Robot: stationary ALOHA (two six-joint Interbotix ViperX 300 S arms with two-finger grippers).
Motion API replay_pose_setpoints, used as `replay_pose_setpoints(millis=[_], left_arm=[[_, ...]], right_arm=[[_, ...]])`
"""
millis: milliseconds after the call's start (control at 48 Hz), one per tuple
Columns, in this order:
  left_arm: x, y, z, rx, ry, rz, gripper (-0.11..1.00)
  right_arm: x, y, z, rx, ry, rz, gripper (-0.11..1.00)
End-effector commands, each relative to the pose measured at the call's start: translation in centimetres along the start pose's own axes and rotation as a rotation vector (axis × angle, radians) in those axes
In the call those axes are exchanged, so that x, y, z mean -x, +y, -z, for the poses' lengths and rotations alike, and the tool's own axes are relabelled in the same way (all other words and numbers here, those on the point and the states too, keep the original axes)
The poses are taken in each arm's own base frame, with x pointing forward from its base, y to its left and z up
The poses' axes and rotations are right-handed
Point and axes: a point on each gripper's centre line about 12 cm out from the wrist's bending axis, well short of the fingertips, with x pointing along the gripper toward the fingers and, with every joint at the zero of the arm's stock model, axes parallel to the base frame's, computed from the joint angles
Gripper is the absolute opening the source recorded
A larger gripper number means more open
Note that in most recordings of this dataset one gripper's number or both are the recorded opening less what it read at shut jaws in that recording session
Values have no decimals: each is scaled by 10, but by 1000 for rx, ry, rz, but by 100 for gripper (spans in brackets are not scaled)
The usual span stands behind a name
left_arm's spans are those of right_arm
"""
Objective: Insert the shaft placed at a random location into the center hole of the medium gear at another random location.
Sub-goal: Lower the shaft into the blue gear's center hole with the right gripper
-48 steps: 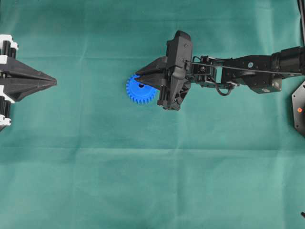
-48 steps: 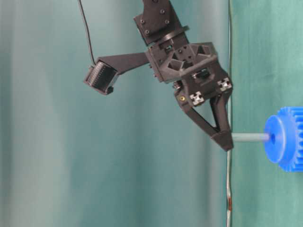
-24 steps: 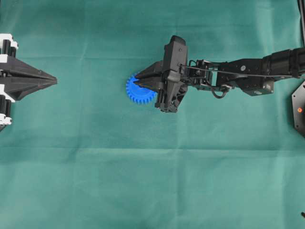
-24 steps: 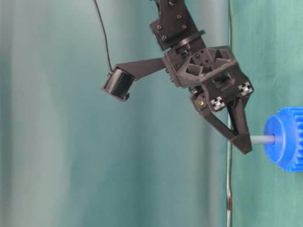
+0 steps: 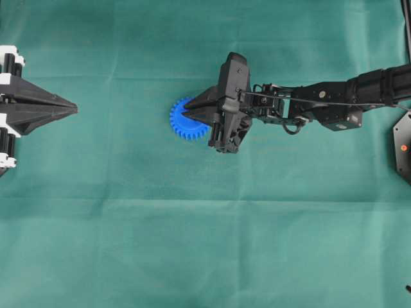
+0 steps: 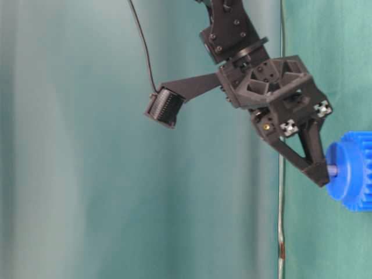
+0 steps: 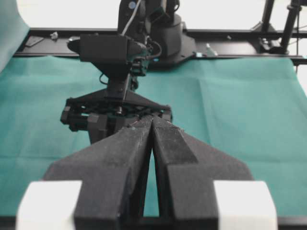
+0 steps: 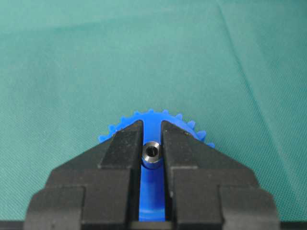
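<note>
The blue medium gear (image 5: 185, 125) lies flat on the green cloth, half covered by my right gripper (image 5: 185, 111). That gripper is shut on the silvery shaft (image 8: 152, 154), which stands upright between its fingers (image 8: 125, 143) over the middle of the gear (image 8: 152, 119). From table level only a short stub of the shaft (image 6: 332, 170) shows between the gripper (image 6: 321, 175) and the gear's hub (image 6: 347, 172). The center hole is hidden by the shaft. My left gripper (image 5: 72, 110) rests shut and empty at the far left, its fingertips (image 7: 144, 125) together.
Green cloth (image 5: 205, 244) covers the whole table. A black fixture (image 5: 403, 146) sits at the right edge of the overhead view. Black frame rails (image 7: 230, 37) run along the far side behind the right arm.
My right gripper has gone down onto the gear with the shaft. The visible length of shaft between the fingertips and the hub has shrunk to a stub. The left arm stayed still.
</note>
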Motion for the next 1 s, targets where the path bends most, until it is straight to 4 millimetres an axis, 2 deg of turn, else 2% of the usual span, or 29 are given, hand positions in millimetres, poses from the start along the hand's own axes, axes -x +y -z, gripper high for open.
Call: replay_pose_setpoints(millis=[0, 896, 980], left_arm=[[-3, 0, -9, -1, -21, -1, 0], [-3, 0, -9, -2, -20, -1, 0], [-3, 1, -8, 0, -18, -3, 0]], right_arm=[[0, 2, -15, 0, -50, -3, 11], [-3, 1, -12, 1, -41, -1, 12], [-3, 1, -12, 1, -43, -1, 17]])
